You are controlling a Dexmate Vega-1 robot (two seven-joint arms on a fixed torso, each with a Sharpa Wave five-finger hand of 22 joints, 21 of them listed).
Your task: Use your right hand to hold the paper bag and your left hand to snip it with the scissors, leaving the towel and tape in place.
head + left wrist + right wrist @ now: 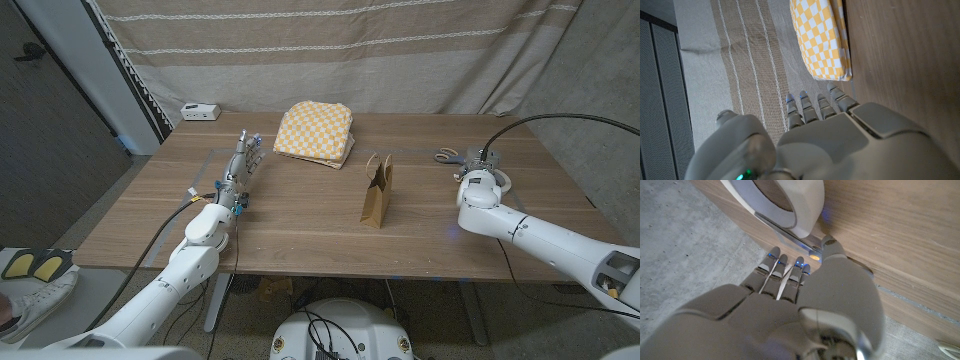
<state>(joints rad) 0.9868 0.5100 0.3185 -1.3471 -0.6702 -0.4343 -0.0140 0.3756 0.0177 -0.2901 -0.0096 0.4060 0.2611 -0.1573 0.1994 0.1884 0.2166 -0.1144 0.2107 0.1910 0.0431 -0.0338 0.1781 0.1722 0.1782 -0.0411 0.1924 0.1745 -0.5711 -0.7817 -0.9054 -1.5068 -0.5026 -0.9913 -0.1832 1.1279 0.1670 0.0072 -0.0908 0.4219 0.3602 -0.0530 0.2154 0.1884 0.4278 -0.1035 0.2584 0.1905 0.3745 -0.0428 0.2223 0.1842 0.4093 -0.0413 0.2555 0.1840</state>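
From the head view, the paper bag (377, 191) stands upright in the middle of the wooden table (300, 235), the towel (315, 130) lies folded behind it, and the scissors (460, 156) and tape (497, 180) sit far right. The bag looks light and thin, so it may tip or crumple; hold it gently by its side. The left hand (240, 165) holds nothing, fingers straight. From the left wrist view, a striped curtain (750, 60) hangs behind the table. From the right wrist view, the right hand (790, 290) holds nothing, fingers straight, beside the tape.
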